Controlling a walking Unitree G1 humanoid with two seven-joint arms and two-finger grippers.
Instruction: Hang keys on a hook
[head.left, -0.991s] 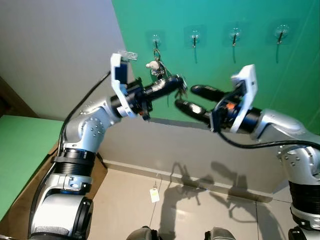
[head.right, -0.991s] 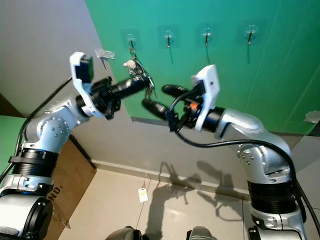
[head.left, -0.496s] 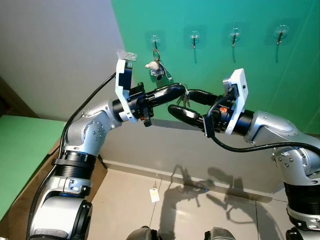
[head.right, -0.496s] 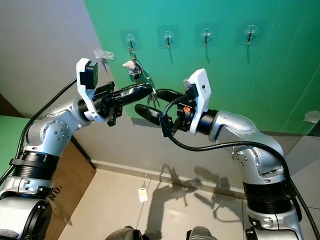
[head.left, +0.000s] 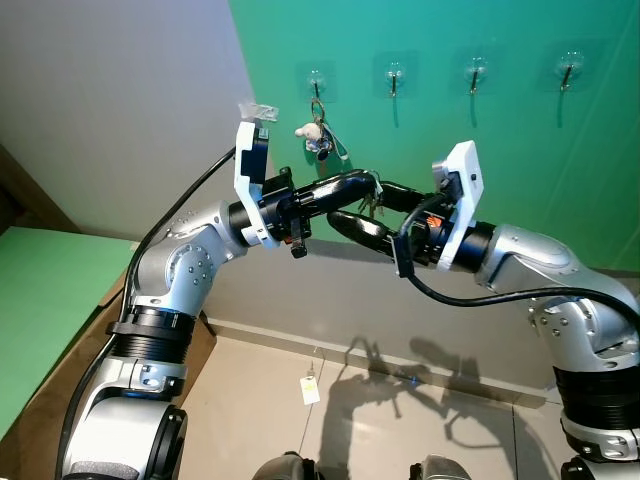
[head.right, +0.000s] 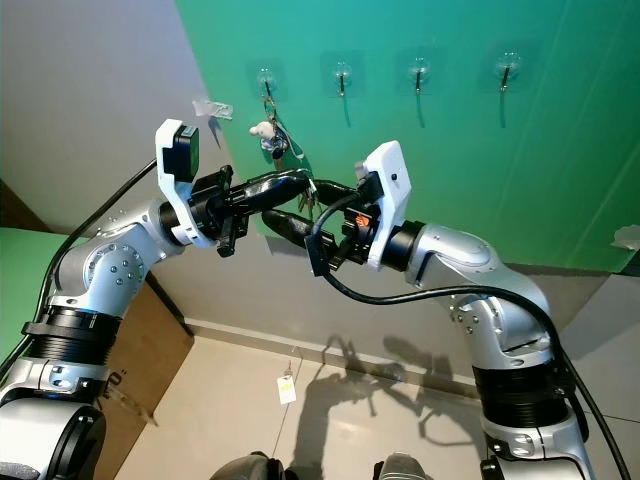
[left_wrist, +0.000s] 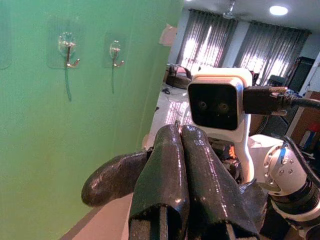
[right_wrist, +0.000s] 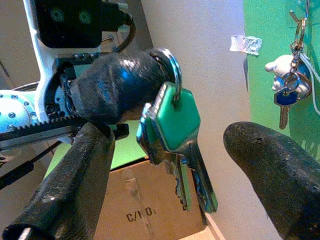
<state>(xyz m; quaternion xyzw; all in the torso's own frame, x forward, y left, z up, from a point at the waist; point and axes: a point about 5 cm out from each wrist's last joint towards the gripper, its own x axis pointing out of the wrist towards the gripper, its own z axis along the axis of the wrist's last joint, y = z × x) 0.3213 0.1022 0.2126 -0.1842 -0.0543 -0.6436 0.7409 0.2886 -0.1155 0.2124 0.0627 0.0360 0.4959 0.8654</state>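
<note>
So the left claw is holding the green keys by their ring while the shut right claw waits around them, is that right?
Not quite: the right claw is open, its fingers spread on either side of the green keys, as the right wrist view shows. The left claw does hold them by the ring.

From my head cameras the keys (head.left: 372, 200) are mostly lost between the two claws; I catch only a glint of metal where the black fingers cross. The left claw (left_wrist: 181, 150) has its fingers pressed together, and they cover the ring and keys in its own wrist view. Behind it, the right arm's wrist camera housing (left_wrist: 219, 107) blocks much of the room. In the right wrist view the right claw (right_wrist: 170, 165) has both fingers cut off by the picture's edges, and the key tips overlap (I can't count the keys for sure). The second keyring's wall hook is cropped at the top edge. The small tag (head.left: 309, 390) on the floor is too small to read.
</note>
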